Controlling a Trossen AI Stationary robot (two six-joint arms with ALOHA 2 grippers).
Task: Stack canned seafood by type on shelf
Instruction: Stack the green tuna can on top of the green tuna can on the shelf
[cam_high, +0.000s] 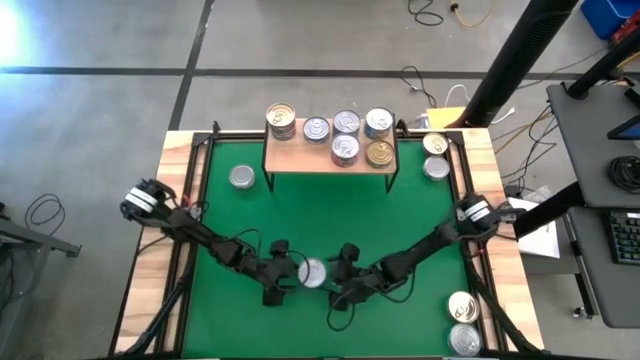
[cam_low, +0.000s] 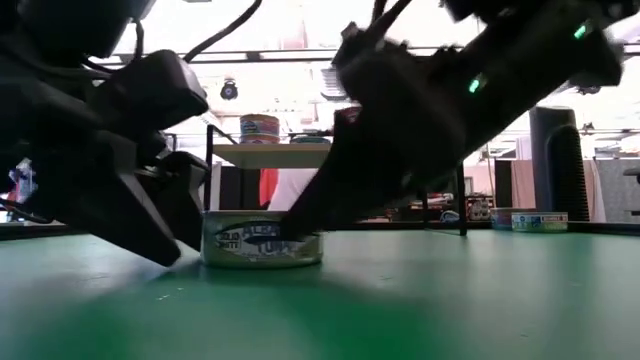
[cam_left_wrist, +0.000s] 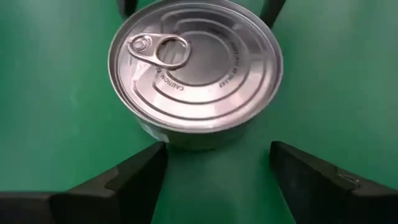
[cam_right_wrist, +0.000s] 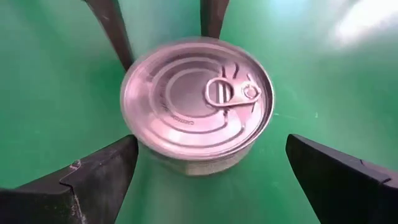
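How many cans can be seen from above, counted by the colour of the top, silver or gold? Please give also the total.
Silver-top cans: 8
Gold-top cans: 4
Total: 12 tops visible from above; any can hidden under another in a stack is not counted.
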